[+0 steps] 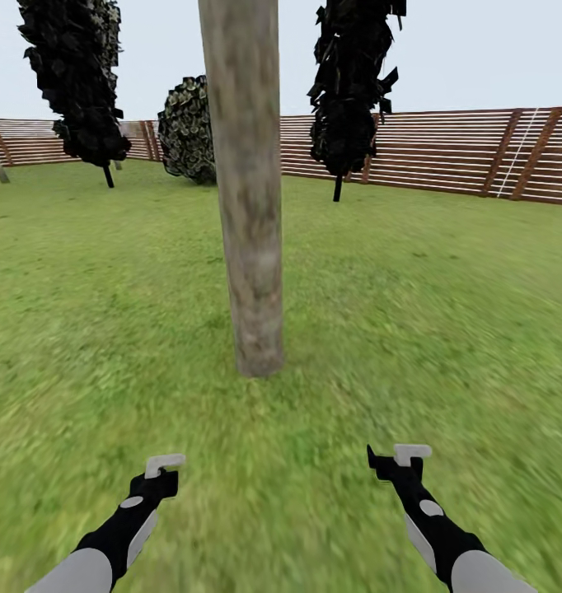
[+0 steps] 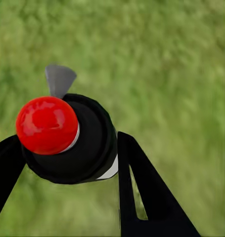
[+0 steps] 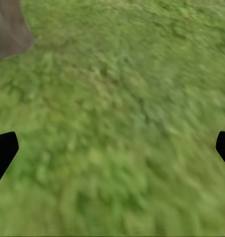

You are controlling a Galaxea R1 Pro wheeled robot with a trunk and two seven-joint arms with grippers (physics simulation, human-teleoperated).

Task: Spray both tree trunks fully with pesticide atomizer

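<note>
Pale mottled tree trunk (image 1: 250,206) rises from the lawn (image 1: 446,313) ahead of both arms. Left wrist view: left pincer (image 2: 67,163) closed around the red-capped atomizer (image 2: 67,138). Right wrist view: right pincer (image 3: 112,148) spread wide, empty, above grass.

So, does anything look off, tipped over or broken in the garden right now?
Nothing stands out. The tree trunk stands on the grass, the fence looks whole, and the left gripper holds the sprayer.
</note>
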